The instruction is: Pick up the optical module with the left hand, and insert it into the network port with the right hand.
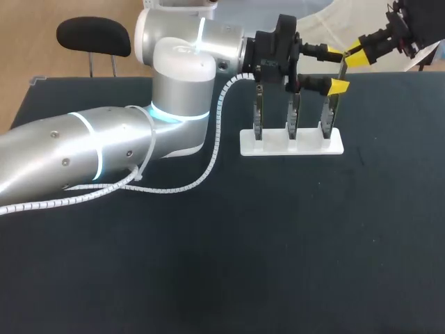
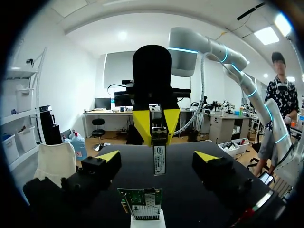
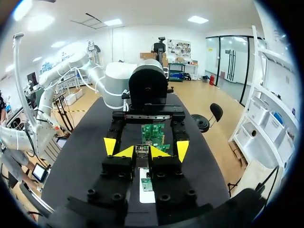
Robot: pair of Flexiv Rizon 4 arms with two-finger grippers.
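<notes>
Two grippers stood over the white stand's [image 1: 292, 147] end card: right gripper [image 3: 142, 152] pinched the optical module [image 2: 159, 161] by its upper end, hanging it upright just above the network card [image 2: 140, 203], presumably to line up with the port; left gripper [image 2: 157, 156] spread wide, flanking the module without touching

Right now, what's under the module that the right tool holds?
A green board stands upright in a white stand, below the module. Seen from the right wrist, the right tool covers most of that board.

Robotics lab, black table [image 1: 278, 243], racked circuit boards [image 1: 293, 120] (robot arm [image 1: 179, 90] alongside)
</notes>
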